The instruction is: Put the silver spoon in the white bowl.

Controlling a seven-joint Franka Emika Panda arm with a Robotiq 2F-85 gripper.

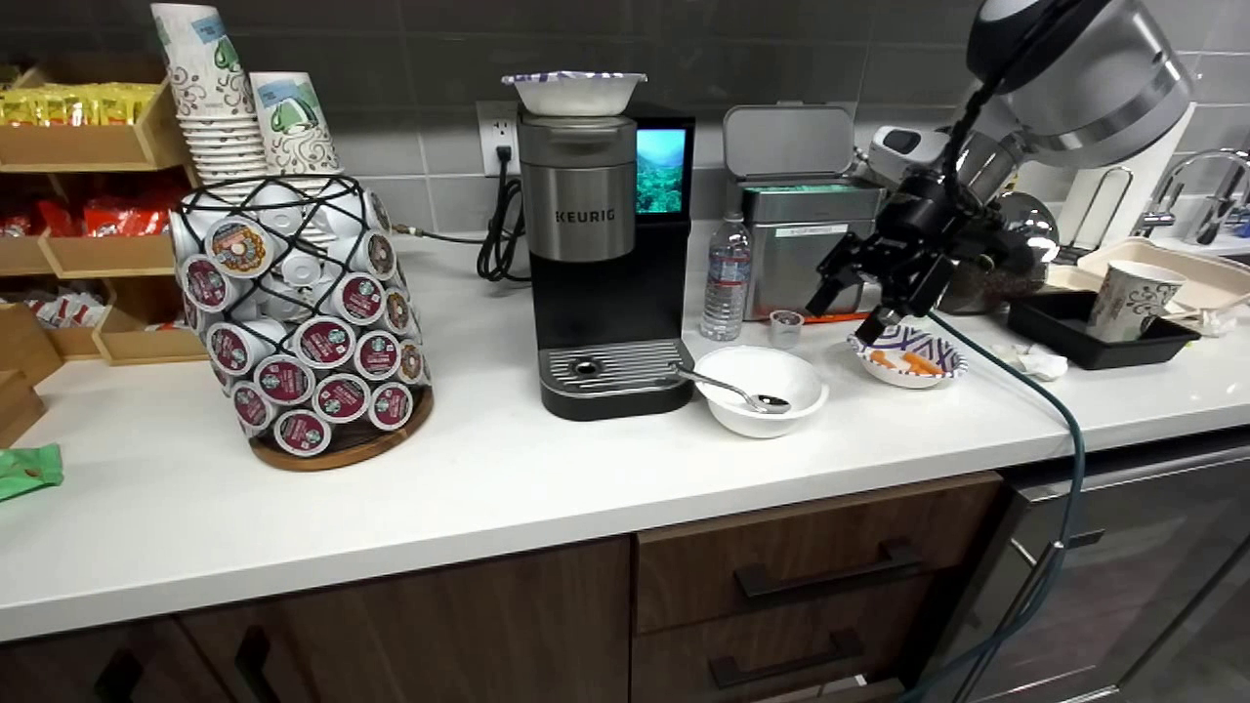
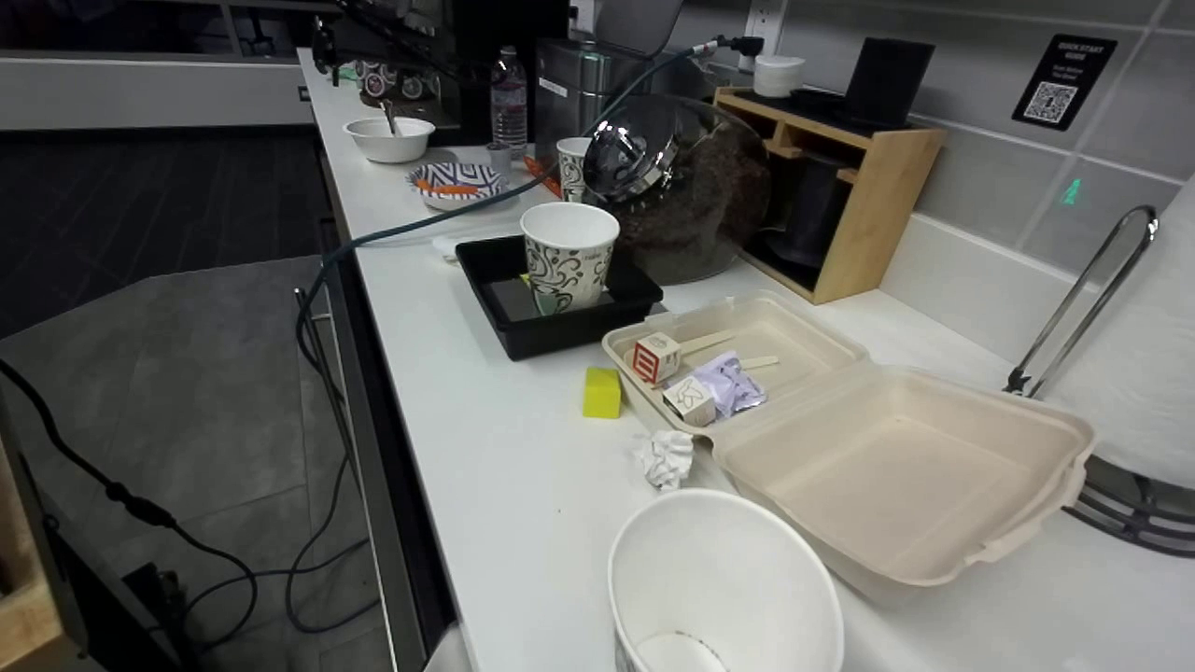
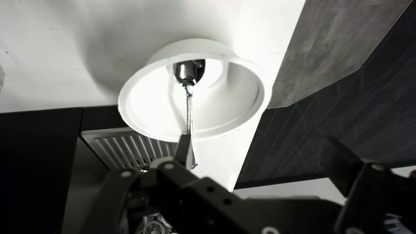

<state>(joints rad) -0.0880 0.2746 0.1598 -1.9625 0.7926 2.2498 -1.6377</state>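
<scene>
The silver spoon (image 1: 730, 388) lies in the white bowl (image 1: 752, 427). Its round end rests inside the bowl, and its handle leans across the rim toward the coffee maker. The bowl (image 2: 385, 146) and the spoon (image 2: 389, 118) also show in an exterior view. In the wrist view the spoon (image 3: 189, 107) points down through the bowl (image 3: 263, 87), and one finger covers part of its handle. My gripper (image 1: 847, 318) is wide open and empty, above the counter, apart from the bowl. In the wrist view my gripper (image 3: 261, 151) has its fingers far apart with nothing between them.
The coffee maker (image 1: 586, 293) stands beside the bowl. A water bottle (image 1: 727, 283) and a small clear cup (image 1: 784, 330) stand behind it. A patterned dish (image 1: 952, 369) with orange pieces is nearby. A metal bin (image 1: 796, 259) and a black tray (image 1: 1084, 342) stand farther over.
</scene>
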